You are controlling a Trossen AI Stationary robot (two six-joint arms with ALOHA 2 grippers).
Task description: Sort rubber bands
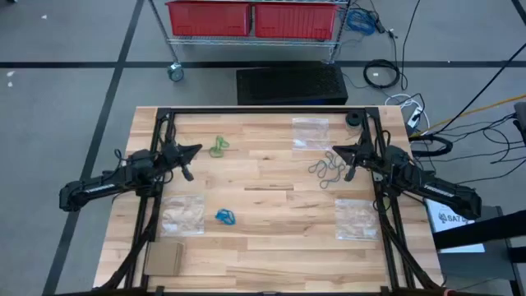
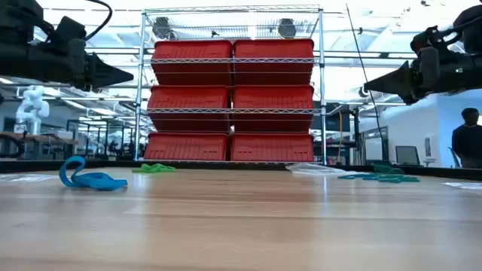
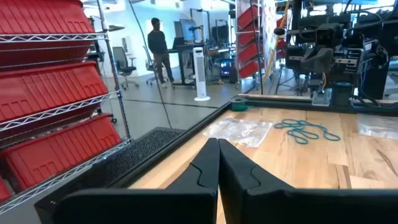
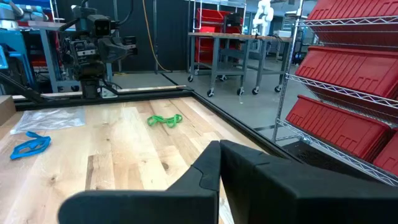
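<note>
Three clusters of rubber bands lie flat on the wooden table: green ones [image 1: 219, 147] at the far left, bright blue ones [image 1: 226, 217] near the front left, grey-teal ones [image 1: 326, 165] right of centre. My left gripper [image 1: 197, 149] hovers shut, level, left of the green bands. My right gripper [image 1: 335, 150] hovers shut over the grey-teal bands. Both are well above the table in the low view and hold nothing.
Three clear plastic bags lie on the table: one far right [image 1: 311, 132], one front left [image 1: 182, 215], one front right [image 1: 357, 219]. A cardboard piece [image 1: 164, 258] sits at the front left corner. A wire rack with red bins [image 2: 232, 102] stands beyond the far edge.
</note>
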